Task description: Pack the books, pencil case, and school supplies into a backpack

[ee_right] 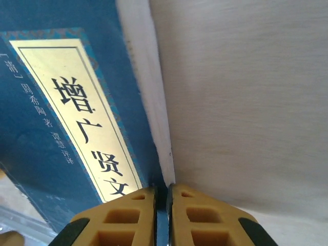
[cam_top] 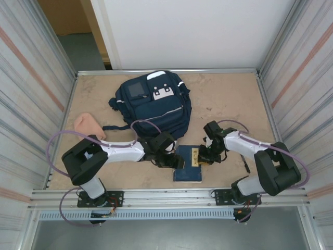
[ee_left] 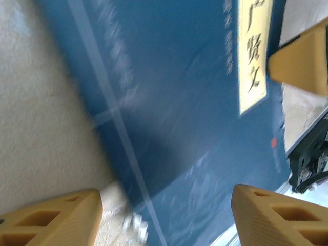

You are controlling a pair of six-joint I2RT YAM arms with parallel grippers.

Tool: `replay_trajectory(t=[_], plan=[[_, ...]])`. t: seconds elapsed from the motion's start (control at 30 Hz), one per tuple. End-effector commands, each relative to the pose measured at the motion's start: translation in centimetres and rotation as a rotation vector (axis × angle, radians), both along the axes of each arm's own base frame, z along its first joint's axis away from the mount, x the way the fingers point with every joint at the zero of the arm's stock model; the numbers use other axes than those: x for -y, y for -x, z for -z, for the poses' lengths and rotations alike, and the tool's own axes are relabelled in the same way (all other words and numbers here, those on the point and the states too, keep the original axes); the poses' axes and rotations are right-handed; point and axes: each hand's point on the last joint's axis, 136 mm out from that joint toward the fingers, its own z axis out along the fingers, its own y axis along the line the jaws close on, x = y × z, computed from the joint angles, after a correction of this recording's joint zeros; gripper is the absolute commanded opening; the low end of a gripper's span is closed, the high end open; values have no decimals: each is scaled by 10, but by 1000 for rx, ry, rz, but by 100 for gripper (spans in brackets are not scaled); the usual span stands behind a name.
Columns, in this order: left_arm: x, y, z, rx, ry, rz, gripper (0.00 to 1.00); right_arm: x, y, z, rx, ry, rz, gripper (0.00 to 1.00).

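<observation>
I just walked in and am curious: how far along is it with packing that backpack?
Barely started. Nothing looks packed: the book, pink lump and pen all lie on the table outside the backpack. In hand: the right gripper is closed at the book's edge, apparently pinching it, while the left gripper hovers open over its cover. Left: getting everything into the backpack.

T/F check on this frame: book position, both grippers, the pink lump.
1. The book lies on the table, outside the backpack. True.
2. The left gripper is shut. False: its jaws stand wide apart over the book.
3. The right gripper is closed on the book's edge. True.
4. The peach-pink lump sits to the right of the backpack. False: it is to the backpack's left in the top view.
</observation>
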Motion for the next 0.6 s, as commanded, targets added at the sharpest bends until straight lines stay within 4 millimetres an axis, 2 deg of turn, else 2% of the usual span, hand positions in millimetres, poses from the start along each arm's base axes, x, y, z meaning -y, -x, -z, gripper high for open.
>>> replay_trajectory(t=[0.0,0.17,0.3,0.4,0.5,0.57], plan=[[13,-1,-9,-42,89,-13,68,-5,15,24,-49,5,-32,11],[3,-2,-9,-37,55,-19,67,-14,15,26,-38,-50,-43,11],[3,-3,-33,9,116,-35,62,-24,15,23,-40,-108,-48,12],[-4,-10,-46,55,104,-60,42,-29,11,18,-1,-144,-50,14],[-4,-6,-62,66,137,-23,9,-35,4,8,61,-198,-42,20],[-3,-2,-73,62,167,-7,0,-34,0,0,106,-197,-44,23]])
